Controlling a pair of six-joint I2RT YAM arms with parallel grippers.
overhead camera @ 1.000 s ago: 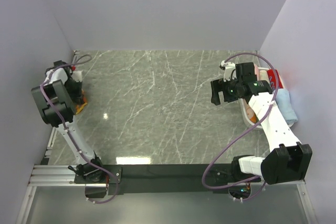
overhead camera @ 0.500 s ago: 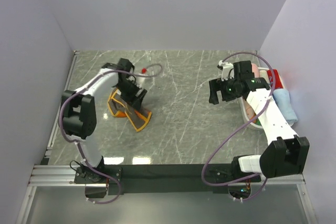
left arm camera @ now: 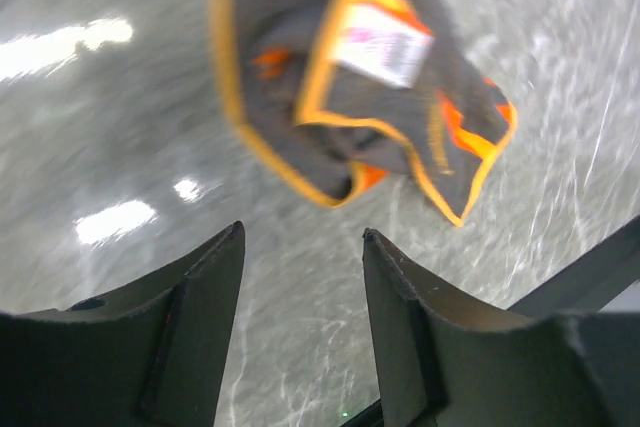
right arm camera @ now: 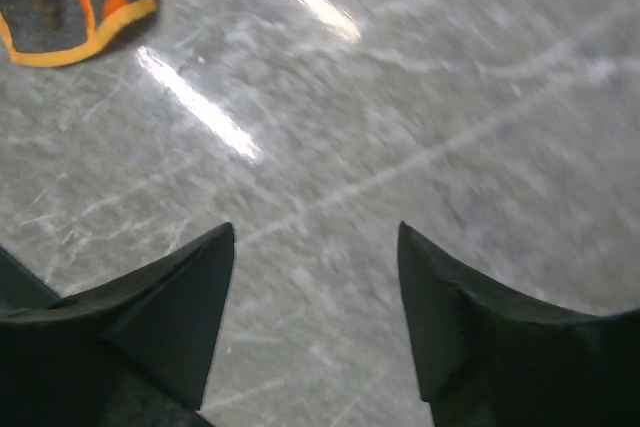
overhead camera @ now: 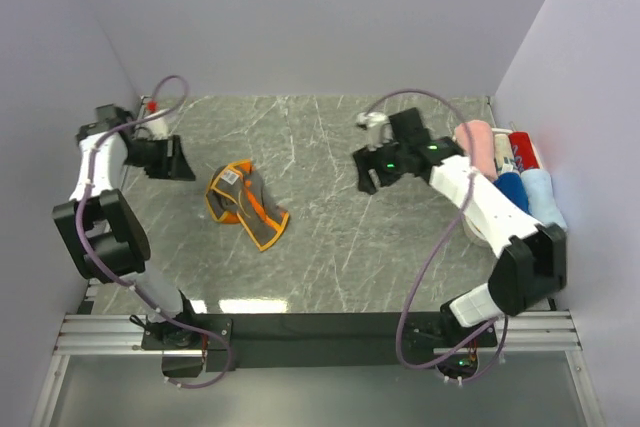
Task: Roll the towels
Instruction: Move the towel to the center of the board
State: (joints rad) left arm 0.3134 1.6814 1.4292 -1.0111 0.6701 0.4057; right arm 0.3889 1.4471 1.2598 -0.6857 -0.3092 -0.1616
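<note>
Above the marble table (overhead camera: 320, 237), the left gripper (left arm camera: 302, 237) hangs open and empty, with the crumpled grey-and-orange towel (left arm camera: 350, 77) lying near it. The right gripper (right arm camera: 316, 232) is open and empty too, other towels (overhead camera: 477, 145) piled by the right wall.

**Robot test cell, laboratory setting**

You are looking at an enclosed work cell rather than a lived-in room: plain pale wall panels (overhead camera: 300, 17) box in a grey marble-pattern tabletop (overhead camera: 330, 257) on three sides. Along the near edge you see an aluminium frame rail (overhead camera: 100, 330) and a black mounting plate (overhead camera: 320, 327), with the left arm (overhead camera: 88, 169) and right arm (overhead camera: 480, 202) bolted there side by side. Purple cable (overhead camera: 430, 259) runs exposed in loose loops from each base up to the wrists. The goods in the cell are cloth: a crumpled grey-and-orange towel (overhead camera: 245, 205) out in the open, and rolled towels (overhead camera: 475, 144) packed against the right wall.
</note>
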